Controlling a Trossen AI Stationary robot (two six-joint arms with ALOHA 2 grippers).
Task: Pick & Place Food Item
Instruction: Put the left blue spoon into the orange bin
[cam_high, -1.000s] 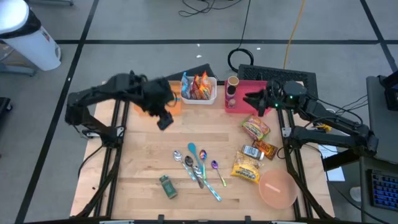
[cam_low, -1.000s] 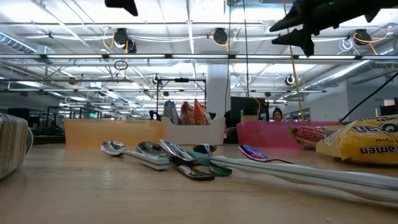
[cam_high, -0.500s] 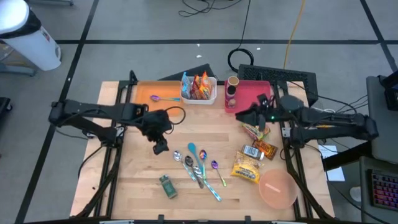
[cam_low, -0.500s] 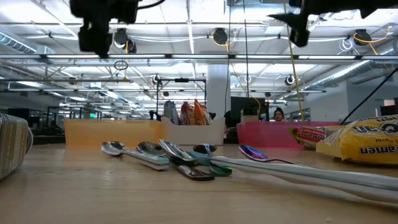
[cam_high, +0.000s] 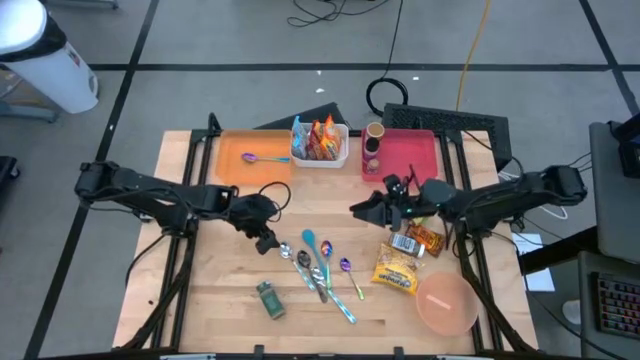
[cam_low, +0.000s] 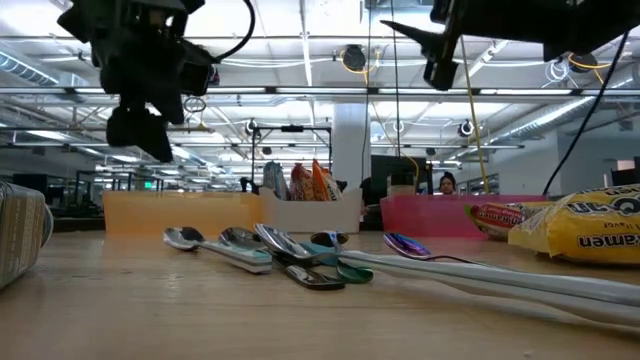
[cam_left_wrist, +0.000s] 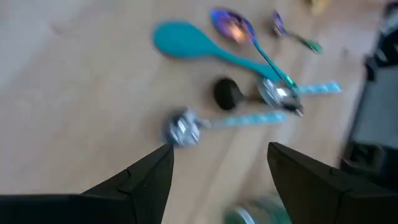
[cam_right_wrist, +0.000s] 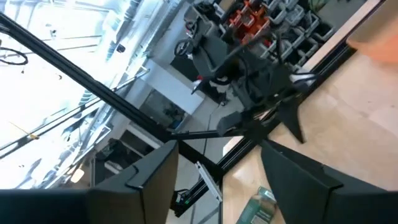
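Observation:
Food packets lie flat on the wooden table at the right: a yellow noodle packet and a brown one (cam_high: 429, 239), with a small pale-labelled jar beside them. My left gripper (cam_high: 266, 241) hangs open above the table just left of a cluster of spoons (cam_high: 320, 266). Its wrist view shows its fingers (cam_left_wrist: 221, 149) apart over a silver spoon (cam_left_wrist: 183, 127), with nothing between them. My right gripper (cam_high: 358, 212) is open in the air left of the packets. It points toward the table's left and slightly up, and its fingers (cam_right_wrist: 217, 146) hold nothing.
At the far edge stand an orange tray (cam_high: 232, 158) holding a purple spoon, a white bin of snack bags (cam_high: 320, 142) and a pink tray (cam_high: 410, 152) holding small jars (cam_high: 373, 145). A green-lidded jar (cam_high: 270, 298) and a pink bowl (cam_high: 446, 304) sit near the front.
My left gripper has come down from beside the orange tray toward the table's near edge, ending low beside the spoons. My right gripper has swung from the pink tray toward the table's middle and near side, and it has tipped upward.

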